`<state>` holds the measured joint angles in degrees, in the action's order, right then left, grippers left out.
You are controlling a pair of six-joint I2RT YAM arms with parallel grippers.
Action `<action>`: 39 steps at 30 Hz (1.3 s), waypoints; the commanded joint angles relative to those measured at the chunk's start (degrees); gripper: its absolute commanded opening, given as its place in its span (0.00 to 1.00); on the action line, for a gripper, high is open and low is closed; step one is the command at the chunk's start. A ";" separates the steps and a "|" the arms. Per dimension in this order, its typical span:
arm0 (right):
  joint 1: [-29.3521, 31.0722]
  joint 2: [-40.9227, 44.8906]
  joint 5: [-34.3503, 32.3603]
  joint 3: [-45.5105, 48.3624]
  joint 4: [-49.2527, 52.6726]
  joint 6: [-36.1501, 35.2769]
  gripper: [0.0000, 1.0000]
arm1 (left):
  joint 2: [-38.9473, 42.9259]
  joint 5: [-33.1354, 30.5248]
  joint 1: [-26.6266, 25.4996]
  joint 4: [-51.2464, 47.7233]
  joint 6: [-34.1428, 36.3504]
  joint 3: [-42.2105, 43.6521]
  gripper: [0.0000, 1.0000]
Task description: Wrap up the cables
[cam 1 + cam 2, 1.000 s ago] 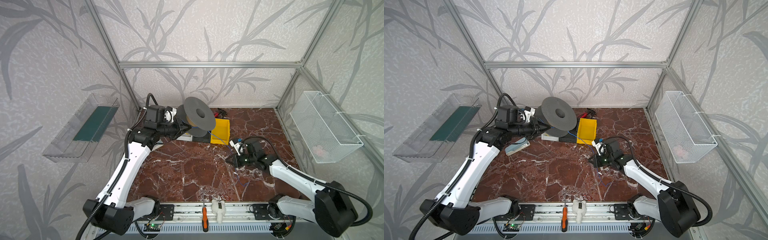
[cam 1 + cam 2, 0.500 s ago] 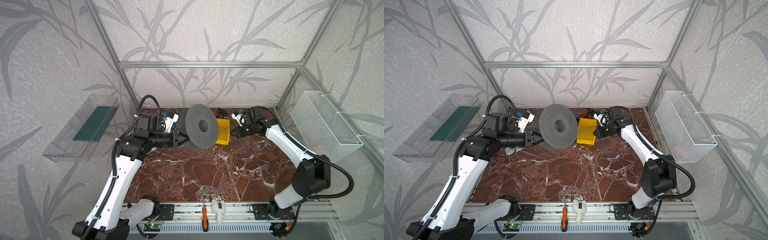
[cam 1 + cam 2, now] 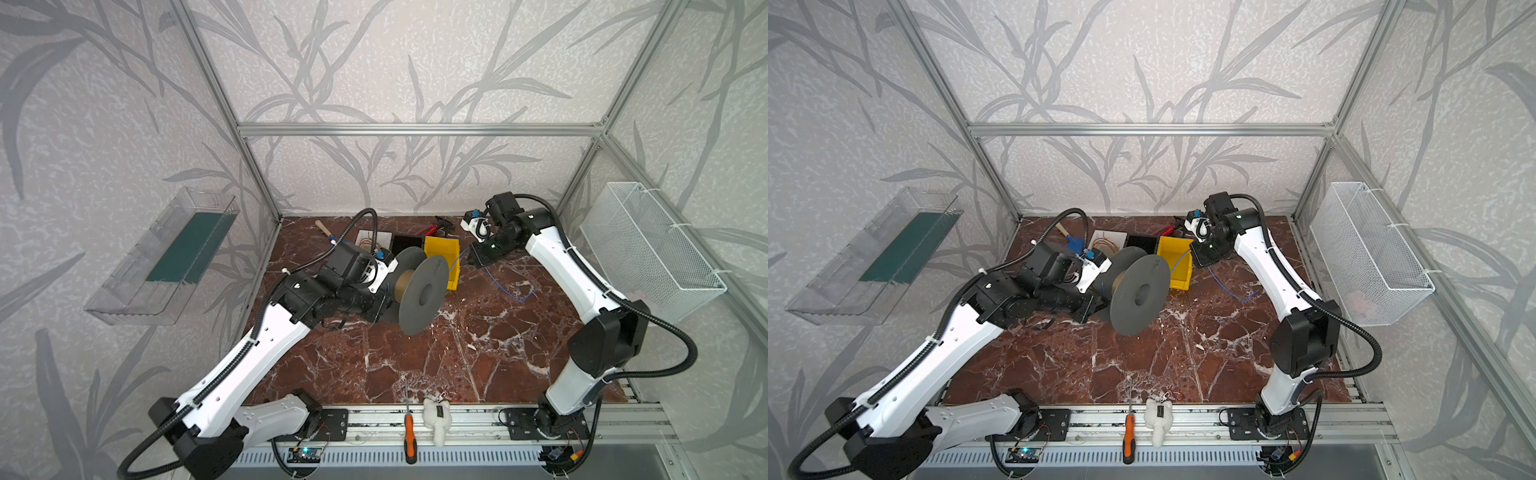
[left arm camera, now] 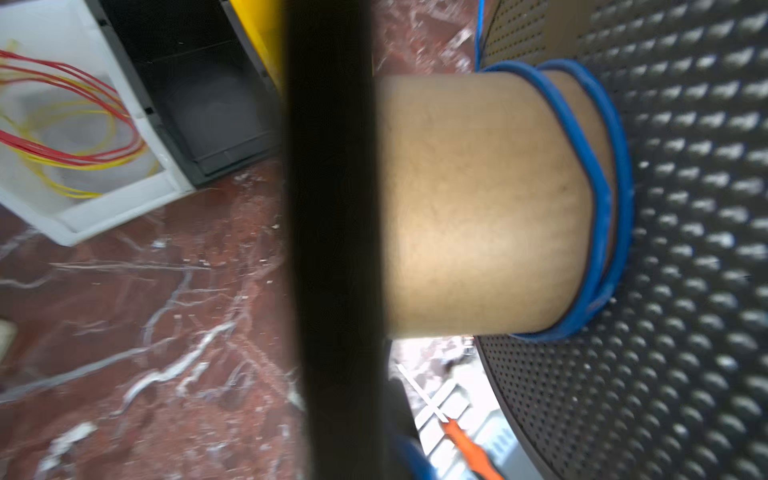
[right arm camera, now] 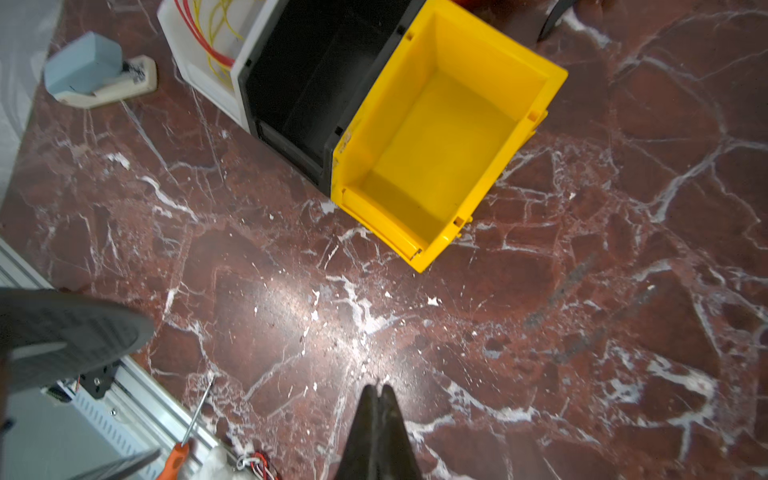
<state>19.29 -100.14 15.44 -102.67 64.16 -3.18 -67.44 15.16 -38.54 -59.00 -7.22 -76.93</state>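
A grey spool (image 3: 424,295) with a cardboard core (image 4: 478,199) stands on edge above the marble table in both top views. My left gripper (image 3: 385,300) is shut on its rear flange (image 4: 332,249). A few turns of the thin blue cable (image 4: 598,195) lie round the core next to the front flange. From the spool the cable (image 3: 457,261) rises to my right gripper (image 3: 473,258), shut on it beside the yellow bin, and its loose tail (image 3: 1229,289) trails over the table. In the right wrist view the fingertips (image 5: 370,399) are pressed together and the cable is hidden.
A yellow bin (image 5: 374,124), a black bin (image 3: 407,242) and a white tray with red and yellow wires (image 4: 62,124) stand at the back. A screwdriver (image 3: 409,438) and a white toy (image 3: 434,420) lie on the front rail. A wire basket (image 3: 648,249) hangs on the right wall.
My right arm swung from the middle of the table to the back beside the yellow bin, carrying the cable. The left arm turned the spool and brought it forward and lower.
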 commanded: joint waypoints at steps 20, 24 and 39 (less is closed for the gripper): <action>11.75 3.89 32.04 -15.63 7.97 3.96 0.00 | -26.22 -54.93 -9.91 -14.20 -10.51 -16.89 0.00; 12.00 10.51 38.16 -5.32 -2.89 9.87 0.00 | -28.09 -53.21 -7.83 -11.45 -15.46 -21.14 0.00; 22.84 23.42 31.09 21.80 -29.27 25.22 0.00 | -30.95 -56.07 -7.29 0.01 -20.00 -29.86 0.00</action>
<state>37.65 -82.37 38.61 -81.76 35.97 20.56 -95.35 -29.10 -49.43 -66.04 -18.24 -104.01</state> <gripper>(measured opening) 0.047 0.059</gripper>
